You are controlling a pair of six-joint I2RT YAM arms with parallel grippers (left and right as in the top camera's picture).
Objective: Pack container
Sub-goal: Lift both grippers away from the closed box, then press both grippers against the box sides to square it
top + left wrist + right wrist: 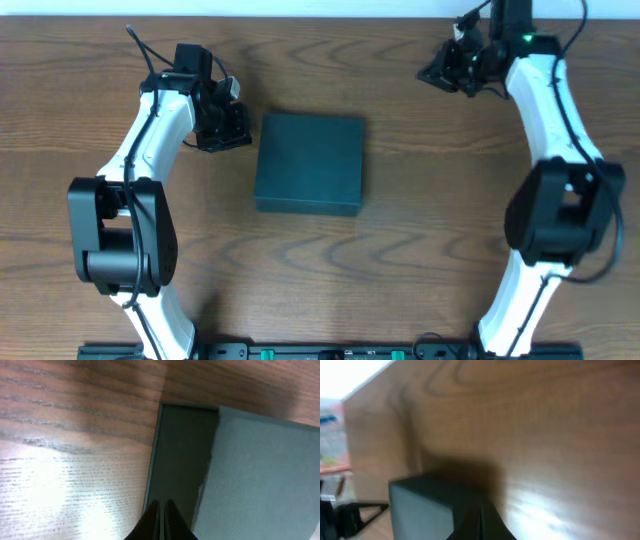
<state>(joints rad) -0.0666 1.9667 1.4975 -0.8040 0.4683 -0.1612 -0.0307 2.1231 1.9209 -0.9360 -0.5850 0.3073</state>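
Note:
The dark teal-green container [309,162] lies closed on the wooden table, near the middle. My left gripper [236,126] is shut and empty, just left of the container's far left corner. In the left wrist view its fingertips [161,510] sit over the container's [260,475] dark side wall. My right gripper [441,72] is shut and empty at the far right of the table, well away from the container. In the right wrist view its fingertips [481,516] point toward the container [420,507], which is blurred.
The wooden table [420,250] surrounds the container. The arm bases stand at the front edge, left [120,240] and right [555,220]. No snack packets show in any view.

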